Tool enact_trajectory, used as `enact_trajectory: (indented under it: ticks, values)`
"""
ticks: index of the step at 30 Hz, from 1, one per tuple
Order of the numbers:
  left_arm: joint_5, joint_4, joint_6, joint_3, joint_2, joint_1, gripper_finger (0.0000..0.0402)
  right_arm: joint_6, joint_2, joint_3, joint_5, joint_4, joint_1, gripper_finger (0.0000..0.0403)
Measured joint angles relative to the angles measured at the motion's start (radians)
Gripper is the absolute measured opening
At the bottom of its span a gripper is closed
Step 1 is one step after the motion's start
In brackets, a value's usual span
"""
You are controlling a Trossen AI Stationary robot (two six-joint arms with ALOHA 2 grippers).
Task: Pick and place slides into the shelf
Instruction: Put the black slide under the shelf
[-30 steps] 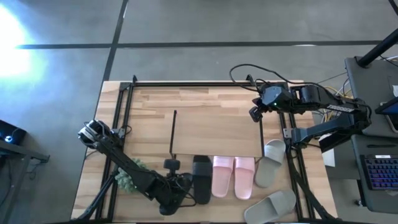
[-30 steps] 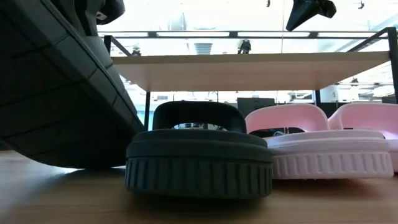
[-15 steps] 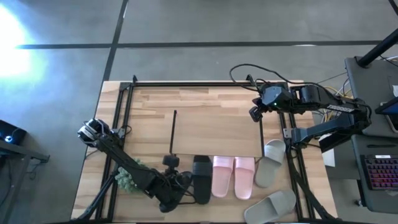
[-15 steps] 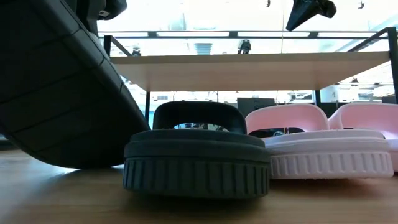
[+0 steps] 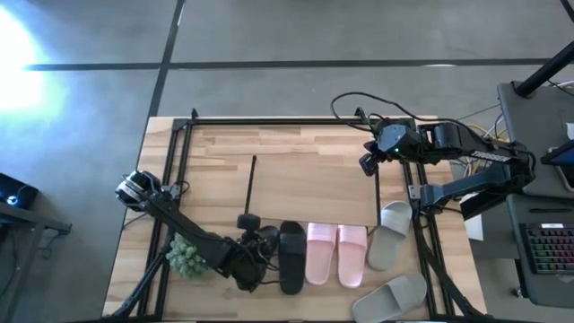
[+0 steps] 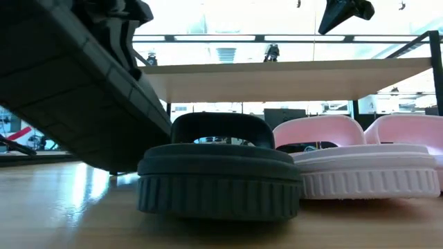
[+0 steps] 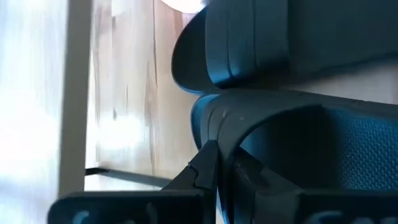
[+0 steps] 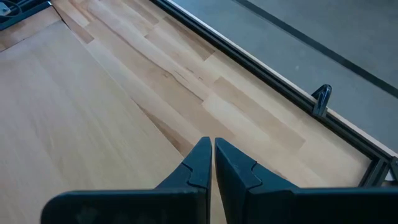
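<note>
My left gripper (image 5: 262, 254) (image 7: 224, 167) is at the table's near side, shut on a black slide (image 6: 69, 90), which it carries tilted just left of the shelf (image 5: 314, 193). The other black slide (image 5: 290, 256) (image 6: 220, 176) lies flat on its sole with its front under the shelf top. The two pale pink slides (image 5: 321, 254) (image 5: 352, 254) lie beside it in the same way. Two grey-beige slides (image 5: 392, 235) (image 5: 395, 294) lie on the table right of the shelf. My right gripper (image 5: 366, 164) (image 8: 212, 155) is shut and hovers above the shelf top's far right corner. My left gripper has its near-closed fingertips (image 7: 208, 158) at the edge of the black slide's strap (image 7: 261, 109). Whether they pinch the strap or sit hooked under it, I cannot tell. The slide is tilted, its ribbed sole (image 6: 76, 104) facing the low camera, and it looks lifted off the table.
A small green plant (image 5: 184, 256) sits on the table beside my left arm. Dark frame rails (image 5: 175, 161) run along the table's sides. The shelf's thin dark side post (image 5: 250, 190) stands close to the carried slide. A keyboard (image 5: 547, 251) lies off to the right.
My left gripper has carried the black slide from the near edge toward the far edge and the shelf, and upward. In the low view the slide's lower edge has risen from the tabletop. The plant is now uncovered beside the arm.
</note>
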Motion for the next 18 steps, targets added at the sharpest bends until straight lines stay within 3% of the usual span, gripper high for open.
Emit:
enact_trajectory:
  ticks: [11,18]
  values:
    - [0.037,0.044,-0.050,-0.017,0.002,0.003,0.0002,0.000,0.000,-0.004,0.000,0.000,0.000,0.0013]
    - [0.086,0.061,-0.135,-0.017,0.002,0.007,0.0052,0.000,0.000,-0.005,0.000,0.000,0.000,0.0013]
